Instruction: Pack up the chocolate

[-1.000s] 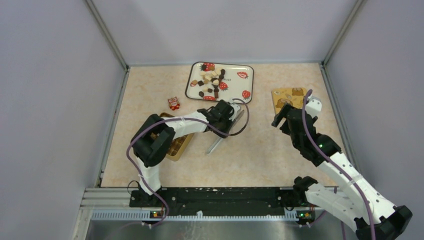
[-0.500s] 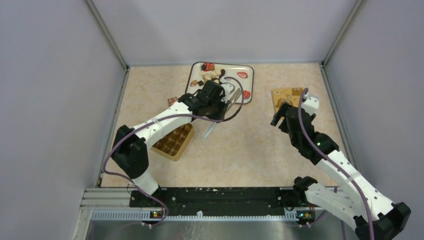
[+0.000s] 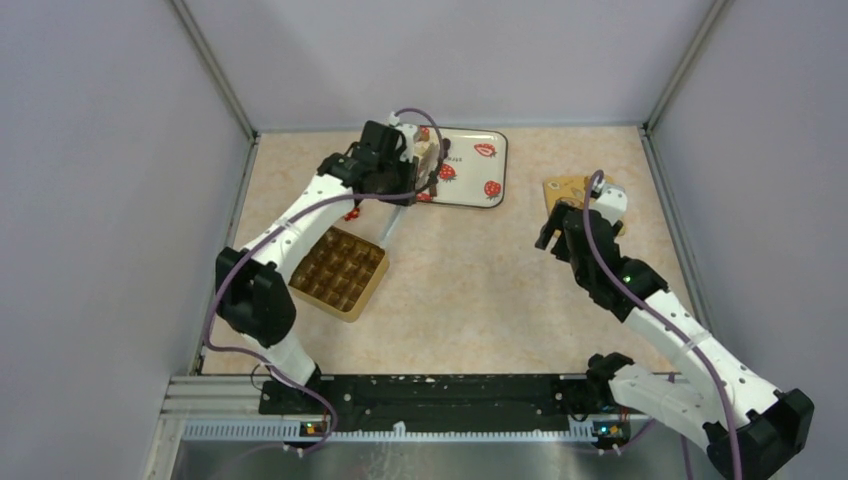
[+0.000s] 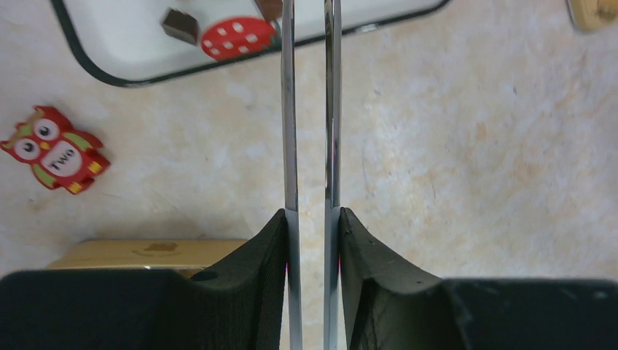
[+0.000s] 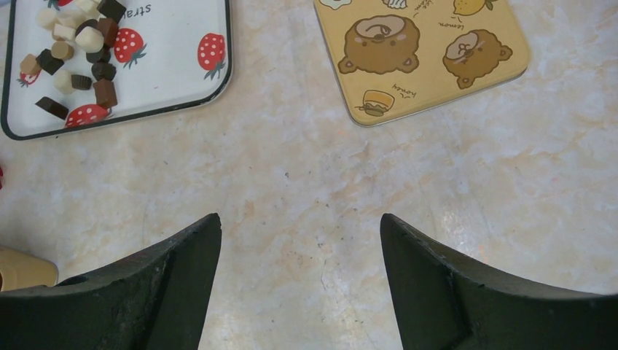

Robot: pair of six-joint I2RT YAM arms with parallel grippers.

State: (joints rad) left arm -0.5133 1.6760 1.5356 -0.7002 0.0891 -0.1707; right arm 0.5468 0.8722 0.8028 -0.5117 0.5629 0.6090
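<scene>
Several small dark, light-brown and cream pieces of chocolate (image 5: 76,44) lie on a white strawberry-print tray (image 5: 167,73). In the top view my left arm hides part of the chocolate (image 3: 432,158) and of the tray (image 3: 490,165). My left gripper (image 4: 312,213) is shut on metal tongs (image 4: 289,109), whose two blades stand slightly apart and reach over the tray's near rim (image 4: 131,44), close to a dark piece (image 4: 180,25). From above, the left gripper (image 3: 400,180) is at the tray's left front corner. My right gripper (image 5: 300,219) is open with nothing in it, above bare table.
A golden box with a grid of cells (image 3: 338,272) sits front left. A red owl figure (image 4: 52,149) stands between the box and the tray. A yellow bear-print lid (image 5: 423,51) lies flat at the right, just beyond my right gripper (image 3: 560,225).
My left arm has swung from beside the golden box up and left to the tray, carrying the tongs, so the box now shows whole. The right arm has barely shifted.
</scene>
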